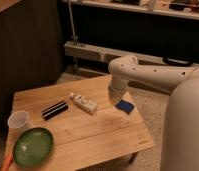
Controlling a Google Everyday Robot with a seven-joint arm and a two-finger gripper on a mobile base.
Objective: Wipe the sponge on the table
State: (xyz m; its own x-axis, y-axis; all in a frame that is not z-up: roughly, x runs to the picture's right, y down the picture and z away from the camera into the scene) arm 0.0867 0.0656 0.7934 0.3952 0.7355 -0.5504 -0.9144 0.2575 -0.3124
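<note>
Gripper [117,100], grasp state not discernible, is by the blue sponge [126,106] at the tabletop [93,136] right edge, right of the white bottle [83,103].

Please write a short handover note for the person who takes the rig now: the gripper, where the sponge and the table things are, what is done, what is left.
Gripper: over the right part of the table as the camera sees it, by the sponge. Grasp state not discernible.
Sponge: near the table's right edge.
Other things: white bottle and striped bar mid-table, clear cup and green plate on the left.
Done: the arm is over the table, near the sponge.
Left: wipe the sponge over the table; no wiping marks show.
</note>
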